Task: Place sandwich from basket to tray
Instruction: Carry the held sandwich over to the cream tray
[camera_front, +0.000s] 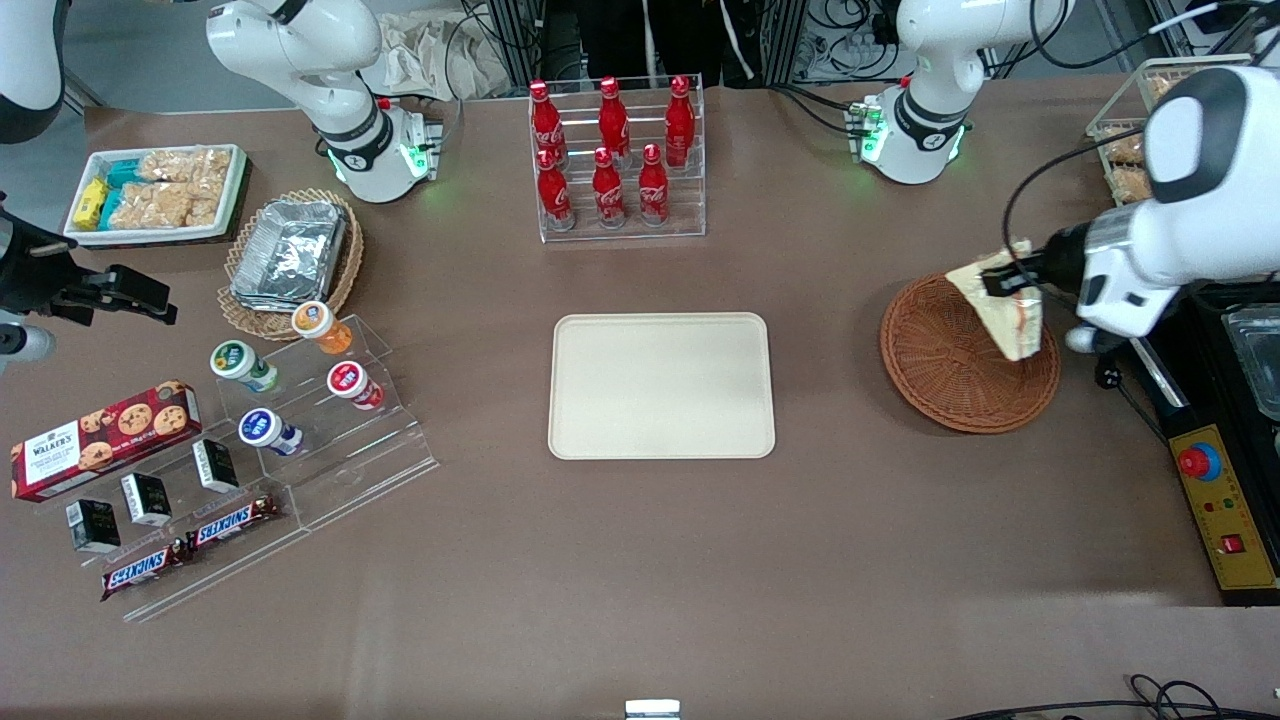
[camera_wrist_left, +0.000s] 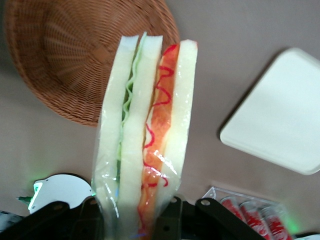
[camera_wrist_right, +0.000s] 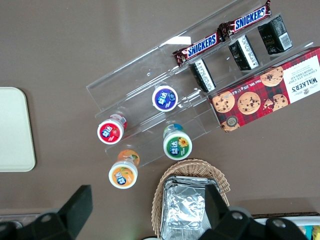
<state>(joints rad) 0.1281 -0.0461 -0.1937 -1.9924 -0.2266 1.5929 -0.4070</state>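
Note:
My left gripper (camera_front: 1010, 278) is shut on the sandwich (camera_front: 1005, 305), a plastic-wrapped wedge of white bread with green and red-orange filling. It hangs above the reddish-brown wicker basket (camera_front: 945, 370), lifted clear of it. In the left wrist view the sandwich (camera_wrist_left: 147, 130) stands between the black fingers (camera_wrist_left: 170, 220), with the basket (camera_wrist_left: 65, 55) below it and a corner of the cream tray (camera_wrist_left: 280, 115) to one side. The tray (camera_front: 661, 386) lies flat at the table's middle, toward the parked arm from the basket, with nothing on it.
A clear rack of red cola bottles (camera_front: 615, 160) stands farther from the front camera than the tray. A control box with a red button (camera_front: 1215, 505) lies at the working arm's end. Snack shelves (camera_front: 250, 440), a foil-container basket (camera_front: 290, 255) and a white snack tray (camera_front: 155, 190) sit toward the parked arm's end.

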